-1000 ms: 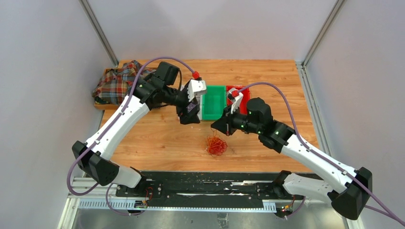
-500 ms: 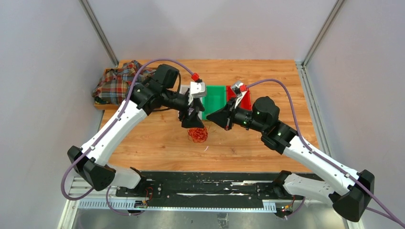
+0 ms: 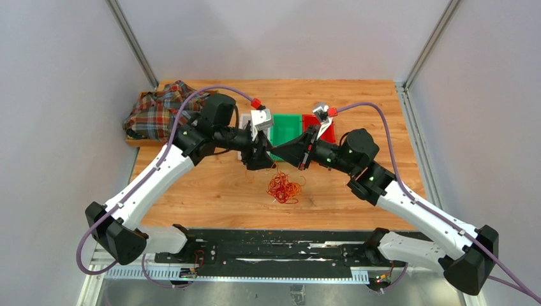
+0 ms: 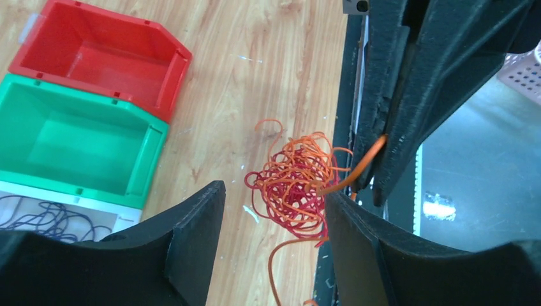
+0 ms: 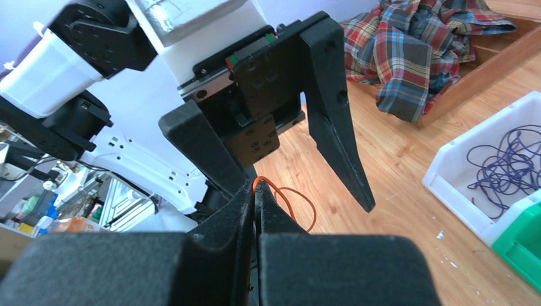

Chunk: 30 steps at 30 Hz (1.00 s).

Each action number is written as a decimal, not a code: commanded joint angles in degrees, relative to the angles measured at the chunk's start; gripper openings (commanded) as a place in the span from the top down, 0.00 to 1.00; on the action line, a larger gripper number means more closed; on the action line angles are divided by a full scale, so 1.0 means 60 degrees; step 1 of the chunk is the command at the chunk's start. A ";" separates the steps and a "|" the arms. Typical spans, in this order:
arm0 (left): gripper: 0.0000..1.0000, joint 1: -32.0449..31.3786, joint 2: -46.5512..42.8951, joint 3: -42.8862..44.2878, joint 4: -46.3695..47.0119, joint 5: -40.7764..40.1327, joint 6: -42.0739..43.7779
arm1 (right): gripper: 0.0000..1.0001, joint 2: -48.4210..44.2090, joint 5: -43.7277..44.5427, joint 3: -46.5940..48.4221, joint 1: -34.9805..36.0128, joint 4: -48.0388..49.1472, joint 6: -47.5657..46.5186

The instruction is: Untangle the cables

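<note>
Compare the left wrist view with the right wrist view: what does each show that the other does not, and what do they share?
Only the left wrist view shows the red bin and the tangled clump of orange and red cables hanging over the table. Only the right wrist view shows the plaid shirt. Both show the right fingers shut on an orange cable, and the white bin holding purple cables.
</note>
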 commanded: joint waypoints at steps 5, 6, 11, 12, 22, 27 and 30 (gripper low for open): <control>0.43 -0.0171 -0.0639 -0.0675 0.2371 0.0933 -0.2672 | 0.99 0.0056 -0.0332 -0.0100 -0.0116 0.1323 0.0744; 0.49 -0.0171 -0.0687 -0.0779 0.2540 0.0990 -0.2926 | 0.99 0.0040 -0.0315 -0.0085 -0.0123 0.1328 0.0748; 0.88 -0.0172 -0.0844 -0.0918 0.2273 0.0931 -0.2875 | 0.99 -0.0048 -0.0180 -0.0115 -0.0120 0.1321 0.0717; 0.96 -0.0172 -0.0858 -0.0899 0.2051 0.0755 -0.2713 | 0.99 -0.0081 -0.0135 -0.0131 -0.0118 0.1310 0.0695; 0.99 -0.0172 -0.0704 -0.0027 0.1304 -0.0260 -0.2277 | 0.43 -0.1482 0.1307 -0.0727 -0.0132 -0.0181 -0.0178; 0.99 -0.0172 -0.0629 0.0411 0.1195 -0.0191 -0.2410 | 0.34 -0.2653 0.2538 -0.1440 -0.0151 -0.1048 -0.0647; 0.99 -0.0172 -0.0615 0.0649 0.1195 -0.0195 -0.2592 | 0.34 -0.2899 0.2676 -0.1870 -0.0150 -0.1114 -0.0767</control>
